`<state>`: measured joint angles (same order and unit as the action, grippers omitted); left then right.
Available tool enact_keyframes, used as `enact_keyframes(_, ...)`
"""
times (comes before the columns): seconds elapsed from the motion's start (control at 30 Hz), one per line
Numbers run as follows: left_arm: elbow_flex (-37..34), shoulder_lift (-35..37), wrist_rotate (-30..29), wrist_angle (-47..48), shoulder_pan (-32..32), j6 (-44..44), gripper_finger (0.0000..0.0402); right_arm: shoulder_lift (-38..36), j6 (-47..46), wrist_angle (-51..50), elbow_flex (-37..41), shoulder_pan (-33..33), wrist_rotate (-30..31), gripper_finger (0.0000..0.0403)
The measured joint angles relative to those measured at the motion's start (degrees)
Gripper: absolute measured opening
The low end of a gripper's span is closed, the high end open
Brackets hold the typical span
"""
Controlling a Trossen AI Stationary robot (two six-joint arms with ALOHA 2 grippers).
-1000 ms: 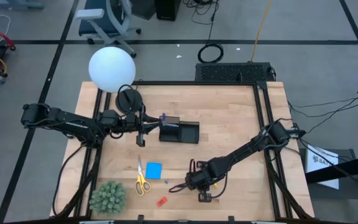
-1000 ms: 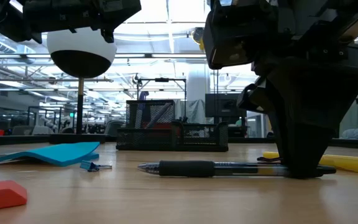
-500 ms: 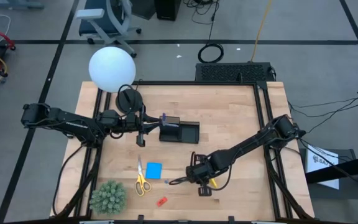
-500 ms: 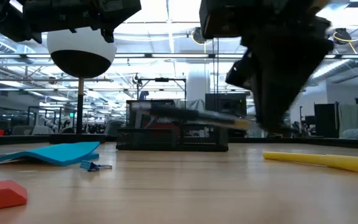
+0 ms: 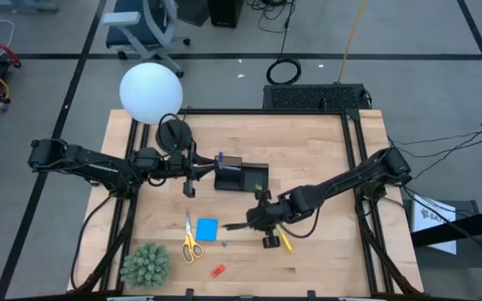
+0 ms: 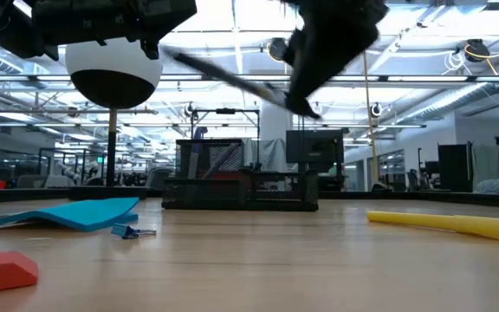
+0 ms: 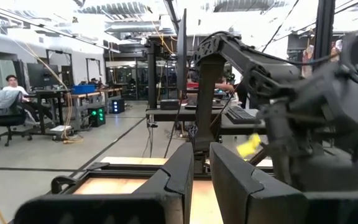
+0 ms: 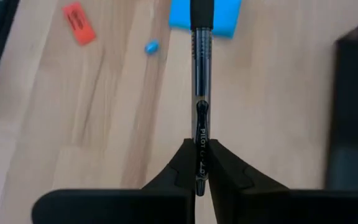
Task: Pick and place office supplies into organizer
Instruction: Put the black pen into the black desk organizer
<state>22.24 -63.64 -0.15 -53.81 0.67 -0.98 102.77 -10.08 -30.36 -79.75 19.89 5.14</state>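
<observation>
Above the table (image 5: 325,167), the right gripper (image 8: 199,163) clamps a black pen (image 8: 201,93), probably marked "PILOT".

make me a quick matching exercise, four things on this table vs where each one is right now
Things:
1. black pen
2. yellow pen
3. red eraser
4. scissors

Places:
a. lying on the table just left of the blue note pad
b. held in the right gripper, off the table
c. near the table's front edge, right of the green plant
d. flat on the table beside the right gripper

Pairs: 1-b, 2-d, 3-c, 4-a
</observation>
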Motion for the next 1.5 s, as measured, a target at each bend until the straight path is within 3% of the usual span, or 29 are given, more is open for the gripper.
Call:
enact_keyframes(0.67,0.0,0.0,0.2,-0.4,0.0,4.7,0.0063,-0.8,18.4,-1.1,0.0,-1.8,13.6,0.0012)
enact_keyframes(0.87,0.0,0.0,0.2,-0.4,0.0,4.7,0.0063,-0.8,26.1,-1.6,0.0,-0.7,24.2,0.0011)
enact_keyframes(1.13,0.0,0.0,0.2,-0.4,0.0,4.3,0.0063,-0.8,40.1,-1.4,-0.1,0.3,44.0,0.0011)
enact_keyframes(1.5,0.0,0.0,0.1,-0.4,0.0,4.2,0.0063,0.8,61.0,-0.6,-0.1,-1.7,63.3,0.0011)
